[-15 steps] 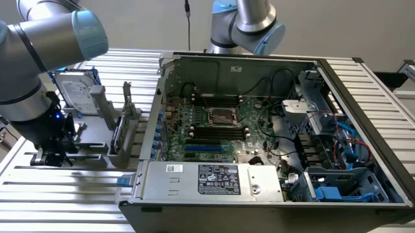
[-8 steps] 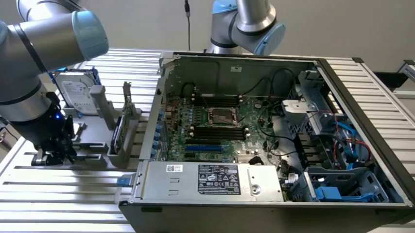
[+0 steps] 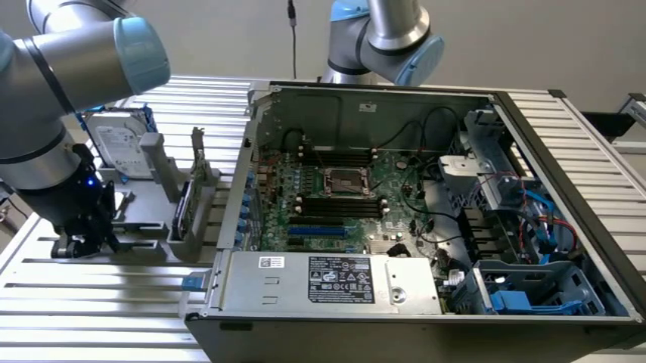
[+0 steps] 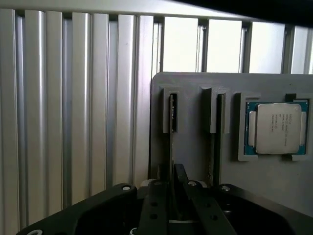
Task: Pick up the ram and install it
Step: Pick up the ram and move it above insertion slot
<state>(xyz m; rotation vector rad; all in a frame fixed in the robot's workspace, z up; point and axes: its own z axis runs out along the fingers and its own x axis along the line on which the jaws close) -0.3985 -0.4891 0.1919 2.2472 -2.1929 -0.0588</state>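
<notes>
"So, where is the ram (image 4: 171, 113)?"

"It stands on its thin edge in a groove of the gray holder (image 4: 190, 161). The holder lies on the ribbed metal table (image 3: 91, 302), to the exterior view's left of the open computer case (image 3: 364, 110). A square chip (image 4: 276, 128) sits in its own pocket on the same holder. There is one more groove between the ram and the chip."

"And the gripper?"

"Your gripper (image 4: 175, 188) is down low on the holder, right at the ram's groove. It is mostly shut, but I cannot tell whether it already has hold of the ram."

"How do I grab it well?"

"I think you want the ram in the very middle of the gripper. Line the gripper up straight along the groove. If it sits crooked, the ram may twist and rub on the groove walls. Squeeze on the two flat sides, softly but firmly. The stick looks thin, so it could slip or bend. Make sure you really have it before you pull."

"And when I lift?"

"Go straight up and go slowly. Do not lean to either side, so that the ram comes out of the groove without catching. Keep well away from the chip and the other groove while you do it."
</notes>
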